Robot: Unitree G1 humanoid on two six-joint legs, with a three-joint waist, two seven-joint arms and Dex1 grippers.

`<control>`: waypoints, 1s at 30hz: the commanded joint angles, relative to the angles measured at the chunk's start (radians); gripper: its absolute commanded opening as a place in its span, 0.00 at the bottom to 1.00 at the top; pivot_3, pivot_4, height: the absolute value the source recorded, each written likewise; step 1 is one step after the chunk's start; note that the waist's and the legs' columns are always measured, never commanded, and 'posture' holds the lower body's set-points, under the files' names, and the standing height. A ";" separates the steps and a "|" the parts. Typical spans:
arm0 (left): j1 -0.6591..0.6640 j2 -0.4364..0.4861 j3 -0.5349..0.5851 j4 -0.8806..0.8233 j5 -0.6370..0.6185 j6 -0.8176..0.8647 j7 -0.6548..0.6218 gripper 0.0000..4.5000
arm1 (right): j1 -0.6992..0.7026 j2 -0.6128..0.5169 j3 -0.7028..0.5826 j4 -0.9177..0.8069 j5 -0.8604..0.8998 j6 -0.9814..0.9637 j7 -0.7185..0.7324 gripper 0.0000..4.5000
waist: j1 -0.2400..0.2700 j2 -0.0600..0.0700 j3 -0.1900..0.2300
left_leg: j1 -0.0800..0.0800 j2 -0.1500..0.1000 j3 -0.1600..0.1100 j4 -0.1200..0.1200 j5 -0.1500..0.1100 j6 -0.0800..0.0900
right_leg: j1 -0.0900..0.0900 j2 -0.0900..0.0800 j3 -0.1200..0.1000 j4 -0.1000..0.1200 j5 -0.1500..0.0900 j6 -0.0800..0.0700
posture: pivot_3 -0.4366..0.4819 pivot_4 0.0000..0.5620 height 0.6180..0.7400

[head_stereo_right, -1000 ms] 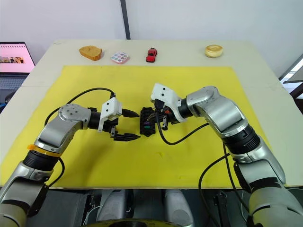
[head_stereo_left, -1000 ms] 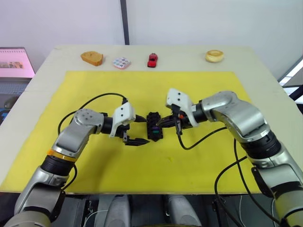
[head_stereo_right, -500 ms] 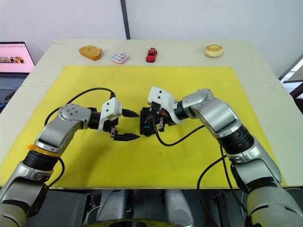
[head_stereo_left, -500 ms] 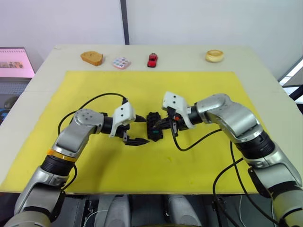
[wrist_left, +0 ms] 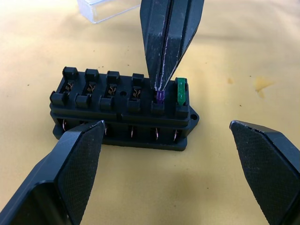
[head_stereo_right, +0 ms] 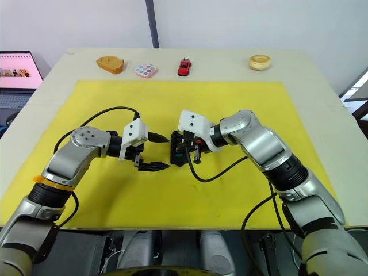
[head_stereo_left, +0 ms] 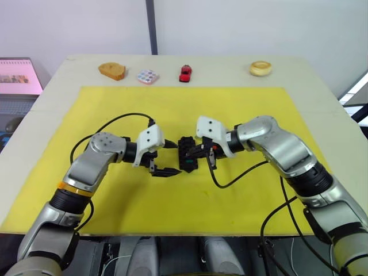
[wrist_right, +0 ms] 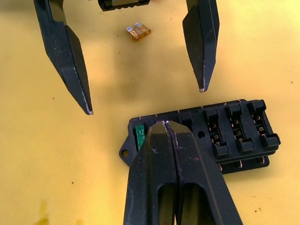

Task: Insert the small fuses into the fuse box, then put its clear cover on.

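Observation:
The black fuse box (head_stereo_left: 187, 155) lies mid-mat between my two grippers. A green fuse (wrist_left: 181, 90) stands in its end slot. My right gripper (wrist_right: 164, 124) is shut, its tips pinching a purple fuse (wrist_left: 160, 97) that sits in the slot beside the green one. My left gripper (head_stereo_left: 172, 157) is open just left of the box, one finger on either side of the box's end and apart from it. An amber fuse (wrist_right: 138, 31) lies loose on the mat behind the left gripper. The clear cover (wrist_left: 105, 7) rests on the mat beyond the box.
The yellow mat (head_stereo_left: 115, 201) covers most of the table. Along the far edge stand a brown bread-like piece (head_stereo_left: 111, 70), a pastel-dotted tile (head_stereo_left: 148, 76), a red toy car (head_stereo_left: 185, 72) and a tan ring (head_stereo_left: 260, 68). A laptop (head_stereo_left: 17, 77) sits off the left side.
My right gripper has moved left and down onto the fuse box. The left arm has stayed in place.

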 commanded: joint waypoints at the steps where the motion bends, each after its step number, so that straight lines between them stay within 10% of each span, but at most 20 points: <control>1: -0.011 -0.002 0.015 -0.016 -0.002 -0.023 -0.001 1.00 | 0.041 -0.036 0.055 0.060 -0.076 -0.007 -0.005 0.00 | 0.000 0.000 0.000 | 0.000 0.000 0.000 0.000 0.000 0.000 | 0.000 0.000 0.000 0.000 0.000 0.000 | 0.48 0.27 1.00; 16: -0.007 -0.001 0.018 -0.027 -0.006 -0.014 0.002 1.00 | 0.073 -0.025 0.048 0.075 -0.118 -0.034 0.014 0.00 | 0.000 0.000 -0.001 | 0.002 0.000 0.000 0.000 0.000 0.000 | 0.003 0.000 0.000 -0.003 0.000 0.000 | 0.48 0.27 1.00; 30: -0.006 0.001 0.025 -0.030 -0.018 -0.002 -0.001 1.00 | -0.026 0.007 -0.228 -0.088 0.138 0.213 0.009 0.00 | 0.001 0.002 0.001 | -0.001 0.000 -0.001 -0.001 0.000 0.000 | 0.000 0.000 0.000 -0.004 0.000 0.000 | 0.48 0.27 1.00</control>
